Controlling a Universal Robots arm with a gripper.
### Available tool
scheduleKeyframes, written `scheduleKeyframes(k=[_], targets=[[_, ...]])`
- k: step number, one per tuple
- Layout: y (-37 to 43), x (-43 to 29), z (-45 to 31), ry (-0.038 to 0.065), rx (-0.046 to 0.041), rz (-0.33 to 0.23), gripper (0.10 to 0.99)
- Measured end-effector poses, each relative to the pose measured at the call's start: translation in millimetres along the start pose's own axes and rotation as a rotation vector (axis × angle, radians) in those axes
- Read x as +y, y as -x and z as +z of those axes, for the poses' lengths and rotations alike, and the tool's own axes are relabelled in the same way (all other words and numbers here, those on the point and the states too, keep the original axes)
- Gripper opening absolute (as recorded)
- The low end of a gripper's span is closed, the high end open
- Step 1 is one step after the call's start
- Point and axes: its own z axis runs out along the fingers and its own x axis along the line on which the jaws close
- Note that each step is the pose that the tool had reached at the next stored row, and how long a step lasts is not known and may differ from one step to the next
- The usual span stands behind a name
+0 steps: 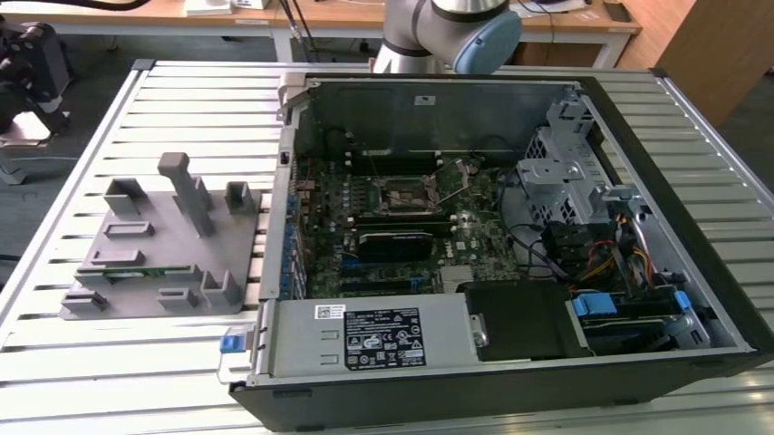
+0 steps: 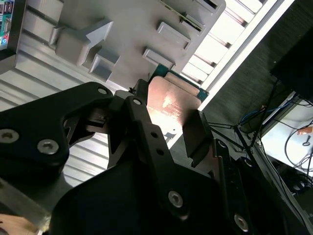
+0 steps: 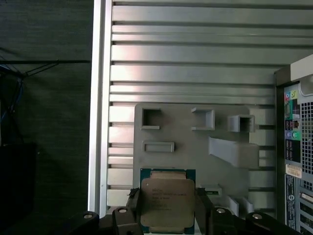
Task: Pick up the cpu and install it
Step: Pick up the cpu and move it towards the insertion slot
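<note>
The exterior view looks down steeply from high above the slatted table (image 1: 194, 100). It takes in the grey holder (image 1: 163, 245) and the open computer case (image 1: 484, 227) just beside it. The first wrist view faces straight down on the holder (image 3: 195, 142) from well above, with the cpu (image 3: 167, 205) in the gripper (image 3: 167, 196) close before the lens. The second wrist view sits close behind the gripper (image 2: 168, 115), tilted, facing the holder (image 2: 127, 29) past the cpu (image 2: 168, 95). All three views share the holder.
</note>
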Motion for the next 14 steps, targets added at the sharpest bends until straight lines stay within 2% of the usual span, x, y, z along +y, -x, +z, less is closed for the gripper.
scheduleKeyframes(k=[6, 10, 14], targets=[[9.0, 0.0, 0.3, 0.0, 0.0037, 0.0, 0.529], [9.4, 0.0, -0.8, 0.0, 0.0038, 0.0, 0.529], [9.4, 0.2, -5.5, 0.0, 0.0038, 0.0, 0.529]])
